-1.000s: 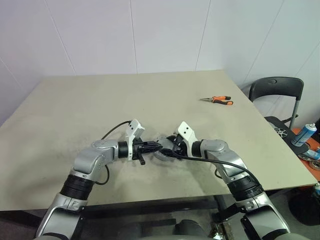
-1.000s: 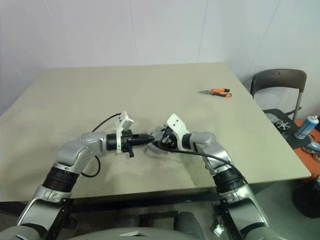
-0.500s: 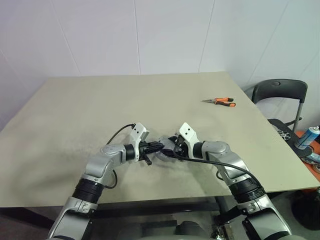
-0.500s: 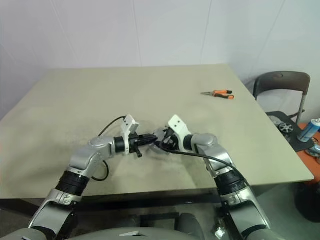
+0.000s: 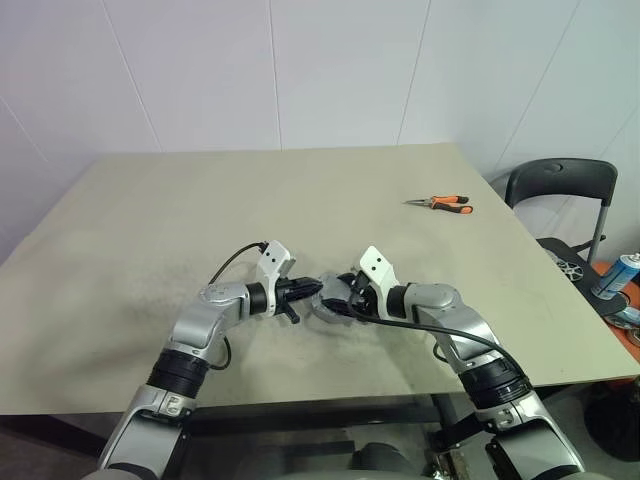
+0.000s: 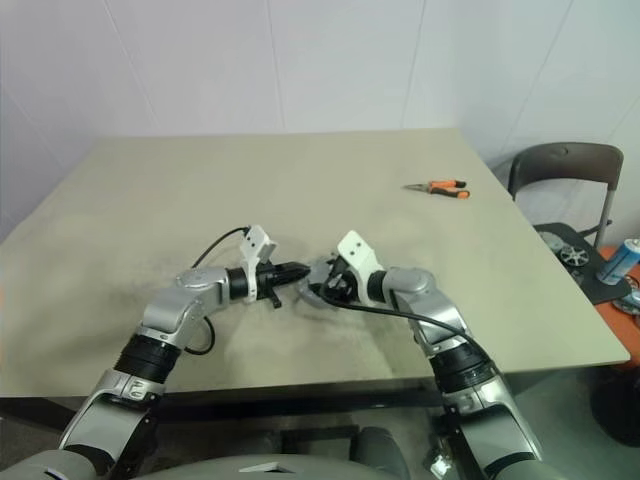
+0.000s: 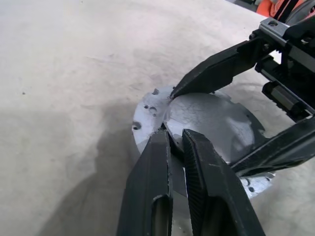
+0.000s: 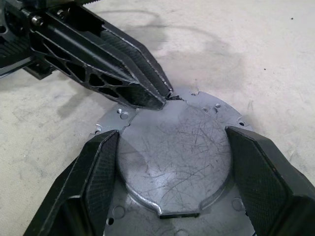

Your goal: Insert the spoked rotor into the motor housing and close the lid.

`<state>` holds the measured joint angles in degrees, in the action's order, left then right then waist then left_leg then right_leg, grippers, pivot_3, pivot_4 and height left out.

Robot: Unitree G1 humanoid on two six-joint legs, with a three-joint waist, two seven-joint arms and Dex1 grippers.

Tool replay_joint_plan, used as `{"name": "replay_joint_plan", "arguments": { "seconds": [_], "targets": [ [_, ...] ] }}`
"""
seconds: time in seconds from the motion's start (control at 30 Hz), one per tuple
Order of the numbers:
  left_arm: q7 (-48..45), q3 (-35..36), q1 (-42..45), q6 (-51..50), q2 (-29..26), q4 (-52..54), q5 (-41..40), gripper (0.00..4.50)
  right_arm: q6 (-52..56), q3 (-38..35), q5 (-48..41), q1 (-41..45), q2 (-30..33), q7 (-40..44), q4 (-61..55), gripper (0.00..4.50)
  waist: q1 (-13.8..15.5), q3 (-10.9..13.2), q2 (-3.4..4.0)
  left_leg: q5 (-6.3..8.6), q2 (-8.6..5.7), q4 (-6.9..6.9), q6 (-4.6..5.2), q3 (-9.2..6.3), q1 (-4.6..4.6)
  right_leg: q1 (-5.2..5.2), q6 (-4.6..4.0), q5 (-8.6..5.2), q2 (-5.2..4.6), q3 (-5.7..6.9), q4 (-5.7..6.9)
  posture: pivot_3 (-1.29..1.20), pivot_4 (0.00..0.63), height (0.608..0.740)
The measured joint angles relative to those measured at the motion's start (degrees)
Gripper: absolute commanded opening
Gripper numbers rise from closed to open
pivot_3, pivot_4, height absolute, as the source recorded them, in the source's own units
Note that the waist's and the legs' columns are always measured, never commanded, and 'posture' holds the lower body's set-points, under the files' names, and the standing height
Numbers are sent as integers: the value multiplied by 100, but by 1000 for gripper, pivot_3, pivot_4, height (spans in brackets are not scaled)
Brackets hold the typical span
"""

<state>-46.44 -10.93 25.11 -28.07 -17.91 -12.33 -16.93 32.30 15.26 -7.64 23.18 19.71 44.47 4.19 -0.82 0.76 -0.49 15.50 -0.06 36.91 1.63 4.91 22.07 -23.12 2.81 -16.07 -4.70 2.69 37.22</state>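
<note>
Near the front edge of a pale tabletop (image 5: 150,220) our two arms meet over a round, dull grey metal disc, the lid (image 8: 172,152). It lies flat, with a raised, scratched centre panel and a flange with small holes and notches around its edge. It seems to sit on top of the motor housing, though we cannot tell from here whether the housing or the spoked rotor is underneath, since the lid covers whatever is below.

Our right gripper (image 8: 172,162) has its jaws spread wide, one finger on each side of the raised centre panel, close against its edges, bracing or gripping the lid. Our left gripper (image 7: 174,142) has its jaws pressed together into a narrow tip, and that tip rests at the rim of the raised panel, on the side away from the right arm, where a small notch shows.

We judge the lid to be rigid, fairly heavy for its size, and smooth, so it could slide under a push. The sides of the raised panel offer the best hold; pressing down near the rim should seat it.

Orange-handled pliers (image 5: 440,202) lie well apart, toward the far right of the tabletop. A dark chair (image 5: 555,190) stands beyond the right edge.
</note>
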Motion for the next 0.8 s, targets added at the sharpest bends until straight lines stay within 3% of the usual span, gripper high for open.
{"name": "replay_joint_plan", "arguments": {
  "seconds": [0.5,0.67,0.8],
  "targets": [
    [-205,-54,-62,-39,-91,122,33,506,152,-28,-44,4,-19,-29,-55,3238,-1,-5,2,0,0,-5,0,-1,-1,1,0,0,0,1,-7,0,0,740],
    [-231,-64,-58,-27,-82,137,34,471,299,-59,-159,-90,-2,34,-257,4463,8,-5,3,2,0,-14,4,-2,5,-3,0,-1,0,3,-19,0,0,740],
    [-259,-75,-57,-13,-54,140,38,471,940,-251,-458,-57,-2,75,-478,4463,17,-5,1,5,0,-14,8,-3,14,-7,0,-1,-2,4,-24,0,0,740]
  ]
}}
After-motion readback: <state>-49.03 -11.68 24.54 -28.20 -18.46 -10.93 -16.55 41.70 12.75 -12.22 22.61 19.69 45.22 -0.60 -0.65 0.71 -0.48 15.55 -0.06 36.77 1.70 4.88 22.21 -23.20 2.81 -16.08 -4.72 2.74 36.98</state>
